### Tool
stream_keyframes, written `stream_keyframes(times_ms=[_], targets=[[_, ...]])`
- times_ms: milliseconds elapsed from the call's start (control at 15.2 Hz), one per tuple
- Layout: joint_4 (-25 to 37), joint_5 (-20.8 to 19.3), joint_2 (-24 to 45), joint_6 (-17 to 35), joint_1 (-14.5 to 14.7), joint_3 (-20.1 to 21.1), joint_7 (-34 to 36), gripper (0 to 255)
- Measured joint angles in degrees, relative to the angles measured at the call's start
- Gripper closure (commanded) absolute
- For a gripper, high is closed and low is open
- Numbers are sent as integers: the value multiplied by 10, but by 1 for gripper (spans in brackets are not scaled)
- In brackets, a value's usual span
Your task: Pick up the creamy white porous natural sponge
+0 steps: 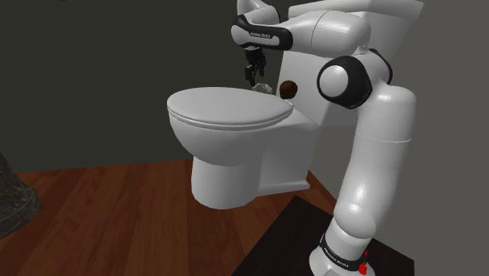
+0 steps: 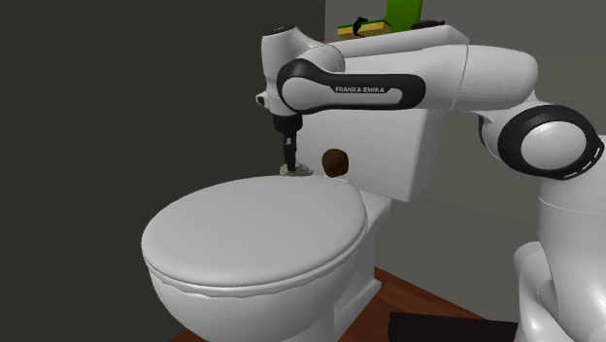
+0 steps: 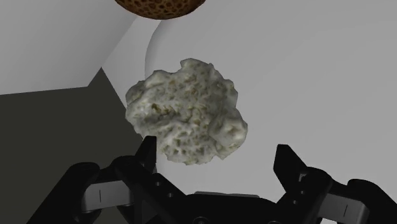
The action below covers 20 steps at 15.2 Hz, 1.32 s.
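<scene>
The fingers [image 3: 216, 150] stand apart, released and holding nothing. The step in hand looks like the last of the approach, with the gripper hanging over the target and the clasp not yet made. The pale, pitted sponge [image 3: 188, 109] lies just beyond the fingertips and within their spread. It is not centred: it sits closer to one finger, whose tip overlaps its edge in the wrist view, and a wide gap is left on the other side. I cannot tell whether that tip touches it. In the second exterior view the gripper [image 2: 288, 160] points straight down with its tips right at the sponge [image 2: 294, 171]. The sponge rests on the toilet's back ledge, just behind the rear edge of the closed lid [image 2: 252, 228]. The next move probably calls for a small sideways shift to centre the lump, a little more descent if the tips are not yet low enough, and then closing gently, since the sponge looks soft and uneven. Just past it on the same ledge is a brown, pitted ball [image 2: 335, 162], near but apart, which the fingers should avoid. Behind both rises the tank [image 2: 388, 146].
</scene>
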Motion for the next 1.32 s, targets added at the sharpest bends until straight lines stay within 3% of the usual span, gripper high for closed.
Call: stream_keyframes(times_ms=[264,330,990,1320], targets=[[-45,-3,-12,31,0,0,11,0],[-49,-3,-13,34,0,0,12,255],[-54,-3,-14,38,0,0,14,255],[-4,-1,0,4,0,0,2,255]])
